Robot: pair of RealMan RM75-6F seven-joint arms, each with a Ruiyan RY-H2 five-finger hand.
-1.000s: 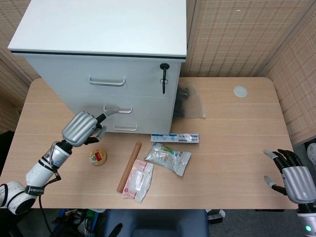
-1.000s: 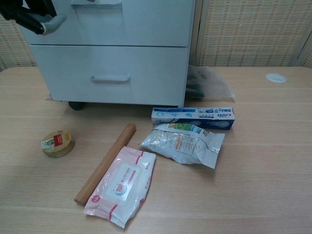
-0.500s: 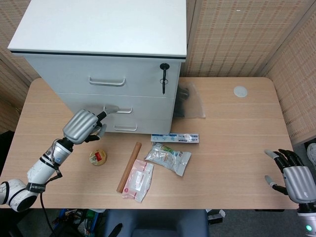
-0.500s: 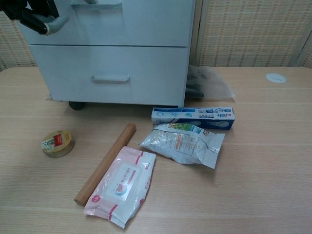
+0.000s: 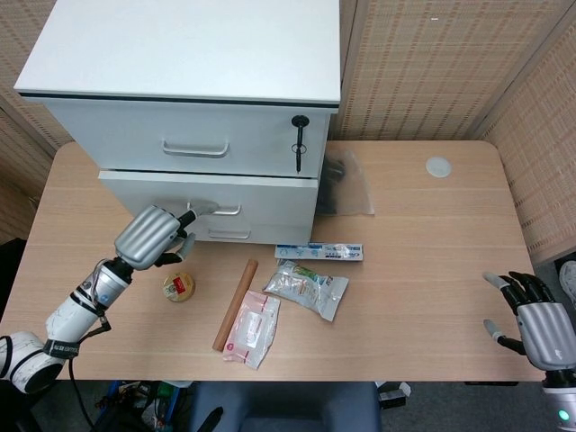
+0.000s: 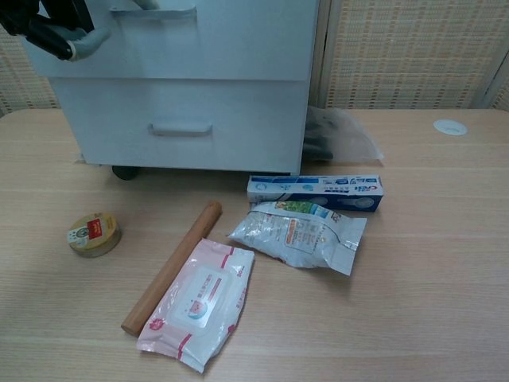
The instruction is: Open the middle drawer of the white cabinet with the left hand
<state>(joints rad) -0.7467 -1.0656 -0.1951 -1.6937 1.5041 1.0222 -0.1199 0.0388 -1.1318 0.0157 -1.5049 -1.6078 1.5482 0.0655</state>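
Observation:
The white cabinet [image 5: 193,81] stands at the back left of the table. Its middle drawer [image 5: 261,196] juts a little out from the cabinet front, also seen as the middle drawer [image 6: 238,40] at the top of the chest view. My left hand [image 5: 151,238] grips the middle drawer handle [image 5: 216,209] by its left end with hooked fingers. In the chest view, my left hand [image 6: 56,28] shows only at the top left corner. My right hand [image 5: 538,324] hangs at the table's near right edge, fingers spread, holding nothing.
In front of the cabinet lie a small round tin [image 5: 179,287], a wooden rolling pin [image 5: 235,304], a pink wipes pack [image 5: 253,328], a snack bag [image 5: 306,287] and a toothpaste box [image 5: 319,251]. A plastic bag [image 5: 346,184] lies beside the cabinet, a white disc [image 5: 438,166] far right.
The middle drawer has slid out a short way toward me, drawn by my left hand on its handle. The right hand has not moved.

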